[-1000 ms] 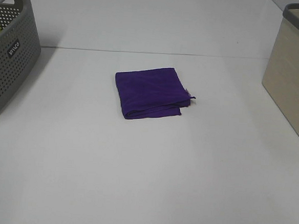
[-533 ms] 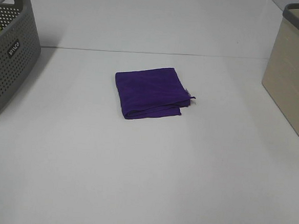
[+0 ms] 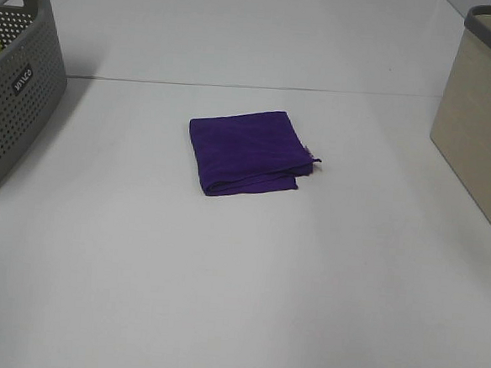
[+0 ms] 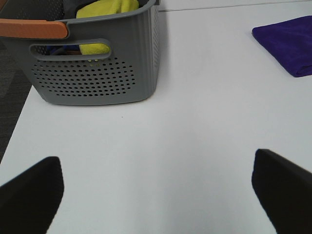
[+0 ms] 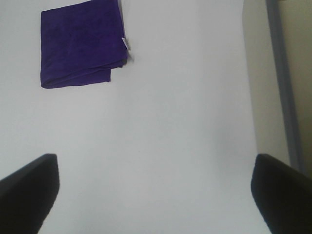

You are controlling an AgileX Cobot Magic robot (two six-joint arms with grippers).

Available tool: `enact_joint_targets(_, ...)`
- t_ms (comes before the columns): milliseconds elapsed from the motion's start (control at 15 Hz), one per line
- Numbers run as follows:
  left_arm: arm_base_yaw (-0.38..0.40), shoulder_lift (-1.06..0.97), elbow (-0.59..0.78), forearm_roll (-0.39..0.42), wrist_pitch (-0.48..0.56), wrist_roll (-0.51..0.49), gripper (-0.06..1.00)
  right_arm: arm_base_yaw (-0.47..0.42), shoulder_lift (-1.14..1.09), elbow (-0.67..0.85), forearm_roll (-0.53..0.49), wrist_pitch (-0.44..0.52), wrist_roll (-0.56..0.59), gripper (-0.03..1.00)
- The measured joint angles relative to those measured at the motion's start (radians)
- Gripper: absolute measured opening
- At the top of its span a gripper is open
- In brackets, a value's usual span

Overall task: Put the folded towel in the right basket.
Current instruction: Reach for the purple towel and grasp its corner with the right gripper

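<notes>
Exterior high view: the folded towel (image 3: 249, 152) lies flat near the centre of the table (image 3: 237, 301); the right basket (image 3: 482, 125) stands well apart at its 3 o'clock, the grey left basket (image 3: 16, 84) at its 9 o'clock. The right gripper (image 5: 156, 195) and the left gripper (image 4: 156, 195) both stand wide, holding nothing; bring the right gripper down over the towel's layered 6 o'clock edge and pinch all folds together, so no layer falls open. As for contents, the left basket holds a yellow cloth (image 4: 105, 9); the right basket's interior is hidden.

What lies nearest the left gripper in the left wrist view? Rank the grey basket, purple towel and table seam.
1. Grey basket, on the table's left side.
2. Purple towel, mid-table.
3. Table seam, beyond the towel.
</notes>
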Motion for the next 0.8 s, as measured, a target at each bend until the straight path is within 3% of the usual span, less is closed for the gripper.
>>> enact_joint_targets(267,0.0,0.0,0.0,0.0,0.0,0.0,0.99,0.008,0.338,-0.102,0.237,-0.063,-0.072,0.98)
enact_joint_targets(533,0.0,0.0,0.0,0.0,0.0,0.0,0.99,0.144,0.725,-0.336,0.263,-0.12,-0.104,0.98)
enact_joint_targets(800,0.0,0.0,0.0,0.0,0.0,0.0,0.99,0.196,1.073,-0.694,0.27,-0.043,-0.115,0.98)
